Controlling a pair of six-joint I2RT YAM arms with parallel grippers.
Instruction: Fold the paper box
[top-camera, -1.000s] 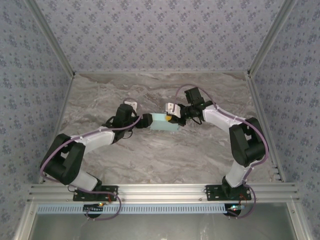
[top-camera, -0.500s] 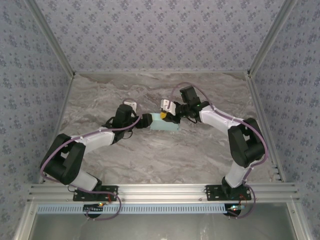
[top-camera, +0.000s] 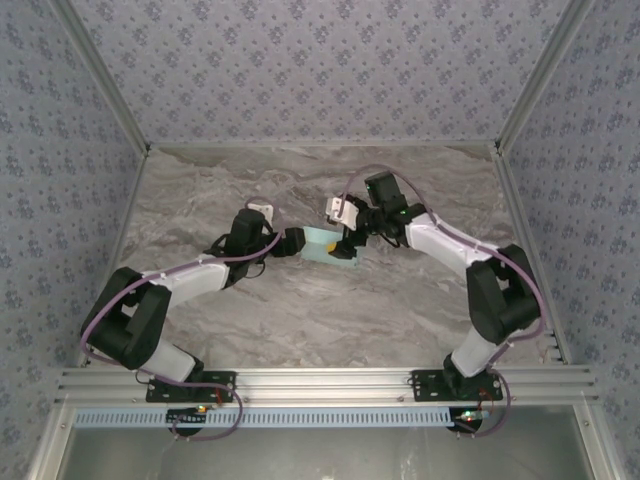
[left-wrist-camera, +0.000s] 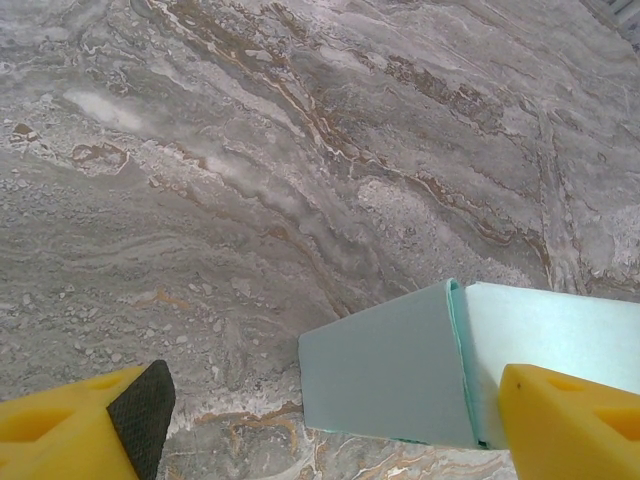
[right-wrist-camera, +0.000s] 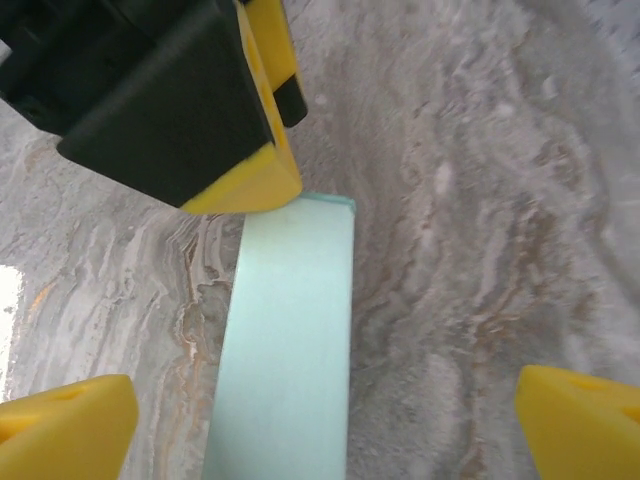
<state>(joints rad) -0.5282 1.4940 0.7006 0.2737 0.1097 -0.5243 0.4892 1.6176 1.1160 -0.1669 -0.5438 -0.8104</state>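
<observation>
While the mint paper box (top-camera: 322, 246) sits mid-table on the marble tabletop (top-camera: 300, 310) between both arms, I see my left gripper (left-wrist-camera: 330, 400) spread wide at the box's left end, one yellow finger (left-wrist-camera: 570, 425) just beside the card. My right gripper (right-wrist-camera: 325, 395) hangs over the box, jaws wide apart, holding nothing.

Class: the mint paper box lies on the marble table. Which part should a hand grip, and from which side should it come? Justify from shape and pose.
Probably the two long edges, from above. The paper box lies low on the table, long, narrow and thin; its narrow width is the easiest span to pinch, while its low sides leave little room to slide under.
</observation>
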